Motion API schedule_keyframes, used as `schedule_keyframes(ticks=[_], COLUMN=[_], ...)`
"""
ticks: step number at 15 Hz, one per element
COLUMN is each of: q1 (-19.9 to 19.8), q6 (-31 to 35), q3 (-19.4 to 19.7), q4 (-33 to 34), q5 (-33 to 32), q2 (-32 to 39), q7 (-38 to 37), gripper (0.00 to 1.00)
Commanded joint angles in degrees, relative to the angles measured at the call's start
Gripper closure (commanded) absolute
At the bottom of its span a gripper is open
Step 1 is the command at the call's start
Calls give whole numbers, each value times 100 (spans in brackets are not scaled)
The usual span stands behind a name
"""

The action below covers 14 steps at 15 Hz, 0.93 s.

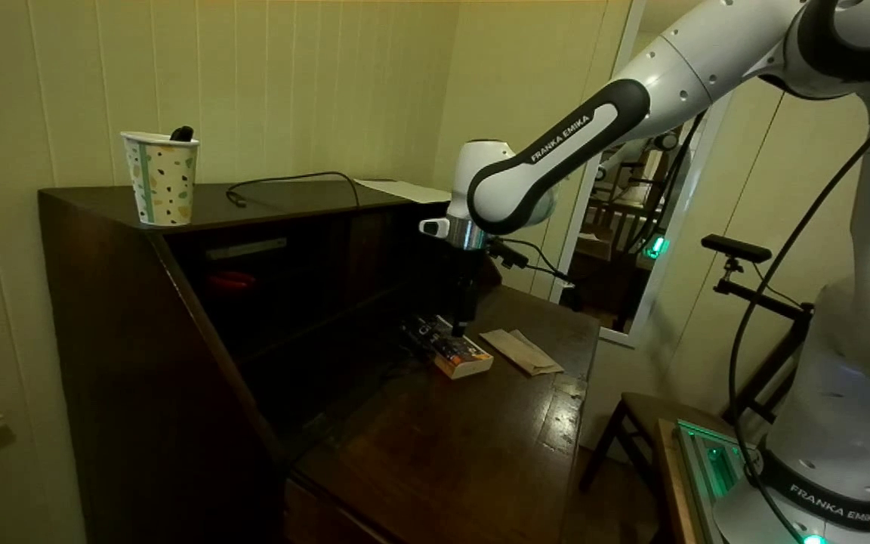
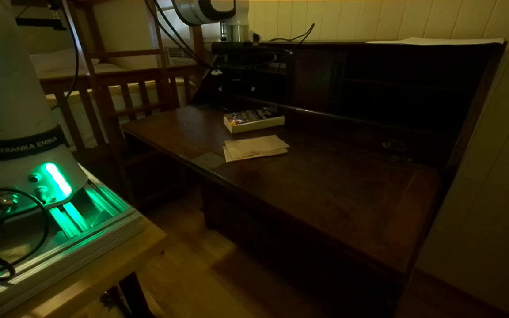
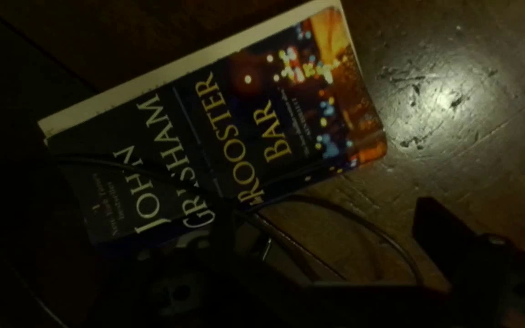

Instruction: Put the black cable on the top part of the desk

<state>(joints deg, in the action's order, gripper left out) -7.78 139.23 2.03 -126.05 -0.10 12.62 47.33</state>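
The black cable (image 1: pixel 295 178) lies in a loose curve on the top part of the desk (image 1: pixel 291 199), one stretch bending over its front edge. It also shows above the top board in an exterior view (image 2: pixel 306 34). In the wrist view, thin black cable (image 3: pixel 387 237) crosses the book and loops beside it, between the fingers. I cannot tell whether both stretches are joined. My gripper (image 3: pixel 325 201) is open, its dark fingers apart, pointing down low over the leaf beside the book; it also shows in an exterior view (image 1: pixel 461 326). Its lower parts are very dark.
A paperback book (image 1: pixel 464 355) and folded brown paper (image 1: pixel 522 352) lie on the writing leaf (image 1: pixel 435 446). A patterned cup (image 1: pixel 165 183) stands at the top board's end. White paper (image 1: pixel 408 191) lies on that board. A red thing (image 1: pixel 231 281) sits inside the desk.
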Motion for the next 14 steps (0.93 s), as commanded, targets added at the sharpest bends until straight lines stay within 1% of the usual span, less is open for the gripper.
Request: schedule_keyframes(ticks=[1, 3, 5, 8, 10, 14], q1=[-120, -107, -116, -116, -101, -70], q6=[143, 216, 99, 100, 219, 258], q3=[17, 24, 4, -2, -30, -47], q4=[26, 60, 7, 15, 117, 292], q5=[-213, -264, -137, -137, -101, -122], q2=[201, 262, 182, 199, 307, 431], q7=[535, 574, 461, 458, 437, 283], gripper=[0, 0, 0, 0, 0, 0])
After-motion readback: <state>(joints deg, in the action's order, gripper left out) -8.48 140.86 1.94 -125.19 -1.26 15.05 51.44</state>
